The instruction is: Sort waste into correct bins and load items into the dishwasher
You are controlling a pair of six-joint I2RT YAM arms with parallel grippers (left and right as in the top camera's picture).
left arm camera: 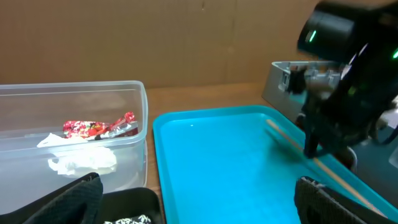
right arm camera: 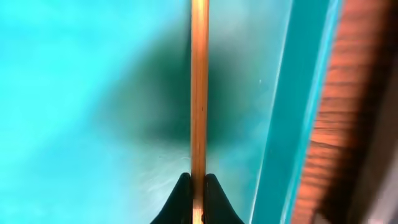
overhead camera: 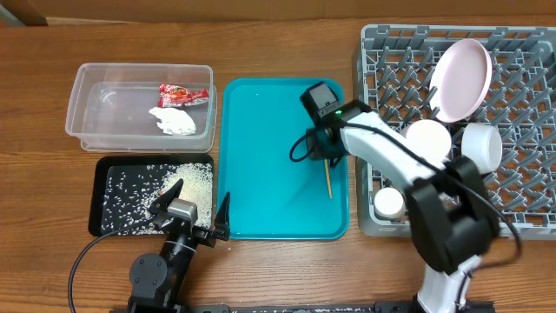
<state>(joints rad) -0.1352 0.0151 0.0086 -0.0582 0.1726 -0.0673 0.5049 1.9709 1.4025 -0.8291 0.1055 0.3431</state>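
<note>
The chopstick [right arm camera: 199,93] was pinched by the right fingers [right arm camera: 180,200] on the tray [overhead camera: 261,174]. A slow, level lift to the rack [overhead camera: 521,200] was advised. The left fingers [left arm camera: 68,202] were spread open.

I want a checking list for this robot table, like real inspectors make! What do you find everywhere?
Surface: wooden table, bare around the trays.
Job's things: wrapper and tissue in clear tub; rice in black tray; pink plate and white bowls in dish rack; chopstick over teal tray.
Clutter: nothing seen.
Grippers: left gripper open, by the black tray; right gripper shut on the chopstick.
Cables: black cable on the table beside the left arm; another on the right arm.
Surroundings: brown wall behind.
</note>
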